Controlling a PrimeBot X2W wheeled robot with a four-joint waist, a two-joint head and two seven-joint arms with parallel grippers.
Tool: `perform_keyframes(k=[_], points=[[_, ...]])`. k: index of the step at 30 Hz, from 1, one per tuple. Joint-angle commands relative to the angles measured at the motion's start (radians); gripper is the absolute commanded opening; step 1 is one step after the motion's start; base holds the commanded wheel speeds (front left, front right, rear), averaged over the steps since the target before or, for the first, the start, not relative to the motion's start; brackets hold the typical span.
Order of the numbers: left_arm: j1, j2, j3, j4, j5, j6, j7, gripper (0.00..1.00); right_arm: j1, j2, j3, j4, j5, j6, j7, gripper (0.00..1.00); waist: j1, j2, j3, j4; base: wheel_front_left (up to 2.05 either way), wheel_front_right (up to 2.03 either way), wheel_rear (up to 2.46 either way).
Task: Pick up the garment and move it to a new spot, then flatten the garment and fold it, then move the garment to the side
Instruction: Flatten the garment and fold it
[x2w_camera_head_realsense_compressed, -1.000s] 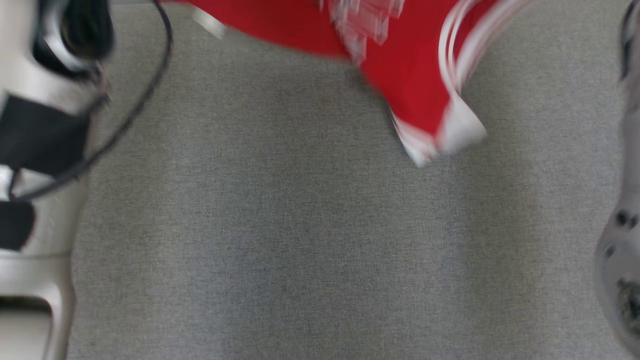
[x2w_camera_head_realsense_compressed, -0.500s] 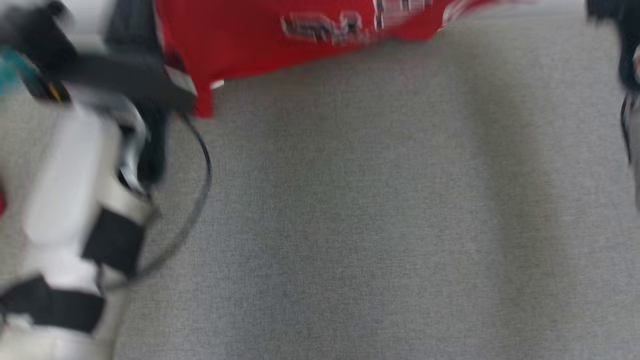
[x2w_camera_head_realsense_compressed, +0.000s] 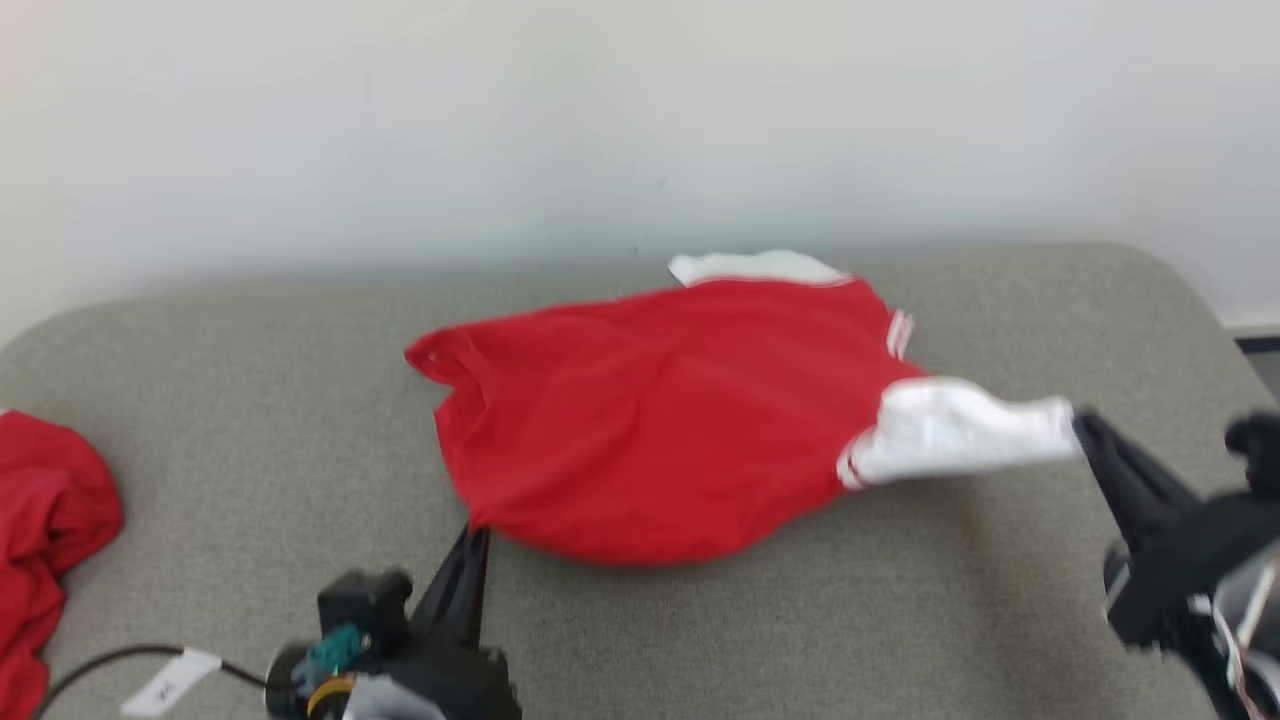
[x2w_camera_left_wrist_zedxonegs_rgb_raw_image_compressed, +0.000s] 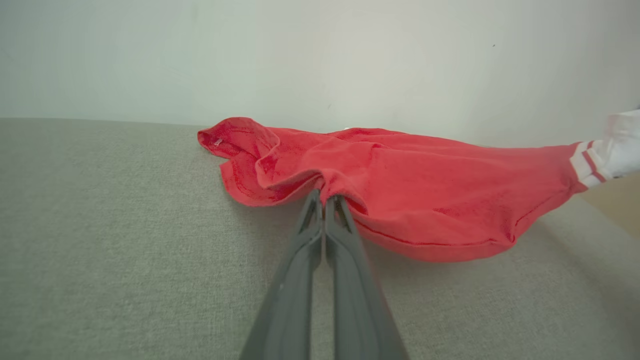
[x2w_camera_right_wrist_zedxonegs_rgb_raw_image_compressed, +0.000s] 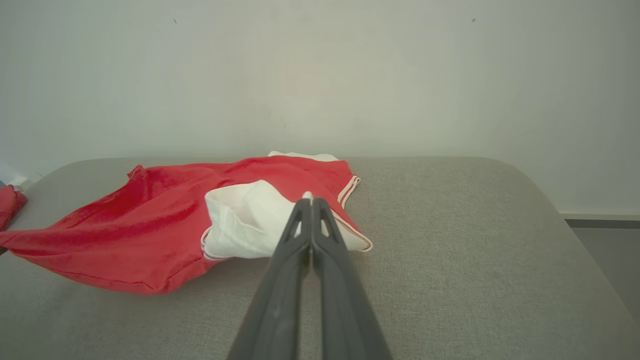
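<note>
My left gripper (x2w_camera_left_wrist_zedxonegs_rgb_raw_image_compressed: 325, 200) pinches the red shirt (x2w_camera_head_realsense_compressed: 650, 430) hem, right gripper (x2w_camera_right_wrist_zedxonegs_rgb_raw_image_compressed: 310, 200) clamps its white sleeve (x2w_camera_head_realsense_compressed: 950, 432), cloth stretched between over the table (x2w_camera_head_realsense_compressed: 900, 610)

Shirt (x2w_camera_head_realsense_compressed: 650, 430): bright red body, plain on side showing, hem stitched in same red
Near sleeve (x2w_camera_head_realsense_compressed: 950, 435) and far sleeve (x2w_camera_head_realsense_compressed: 750, 267): white
Stripes (x2w_camera_head_realsense_compressed: 900, 332) at sleeve seams: thin, red and white
Left gripper (x2w_camera_head_realsense_compressed: 475, 540): dark grey fingers; teal piece (x2w_camera_head_realsense_compressed: 335, 645) on black wrist housing
Right gripper (x2w_camera_head_realsense_compressed: 1082, 424): dark grey to black fingers
Cable (x2w_camera_head_realsense_compressed: 90, 665): black; tag (x2w_camera_head_realsense_compressed: 165, 685): white
Padded surface (x2w_camera_head_realsense_compressed: 250, 380): grey-beige, fine woven fleck
Wall (x2w_camera_head_realsense_compressed: 600, 120): plain off-white
Crumpled cloth (x2w_camera_head_realsense_compressed: 45, 510) at left edge: same red, no pattern visible
</note>
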Motion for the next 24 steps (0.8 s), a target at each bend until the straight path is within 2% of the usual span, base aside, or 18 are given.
perform_keyframes(k=[1,3,7,10,15,20,24], points=[[0.031,-0.007,0.006,0.003,-0.008,0.013,0.002,0.00,0.040,0.015,-0.021,-0.021,-0.008,-0.001,0.019,0.00,0.0004,0.0003,-0.059,0.000,0.00,0.00,0.00],[0.091,-0.022,0.020,0.005,-0.047,0.046,0.034,0.00,0.147,0.054,-0.072,-0.113,-0.025,-0.001,0.109,0.00,0.0004,0.0003,-0.070,0.005,0.00,0.00,0.00],[0.164,-0.028,0.036,-0.002,-0.090,0.067,0.068,0.00,0.258,0.087,-0.116,-0.202,-0.046,-0.001,0.223,0.00,0.0004,0.0003,-0.075,0.006,0.00,0.00,0.00],[0.208,-0.018,0.040,-0.018,-0.107,0.088,0.100,0.00,0.319,0.103,-0.141,-0.251,-0.052,-0.001,0.308,0.00,0.0004,0.0003,-0.075,0.013,0.00,0.00,0.00],[0.261,0.025,0.021,-0.088,-0.069,0.146,0.153,0.00,0.399,0.113,-0.186,-0.323,-0.057,-0.001,0.413,0.00,0.0004,0.0003,-0.064,0.028,0.00,0.00,0.00],[0.238,0.058,0.042,-0.169,-0.042,0.216,0.170,0.00,0.359,0.082,-0.179,-0.330,-0.075,-0.001,0.431,0.00,0.0004,0.0003,-0.041,0.045,0.00,0.00,0.00],[0.163,0.058,0.038,-0.189,-0.018,0.235,0.187,0.00,0.253,0.036,-0.113,-0.243,-0.097,-0.001,0.385,0.00,0.0004,0.0003,-0.014,0.059,0.00,0.00,0.00]])
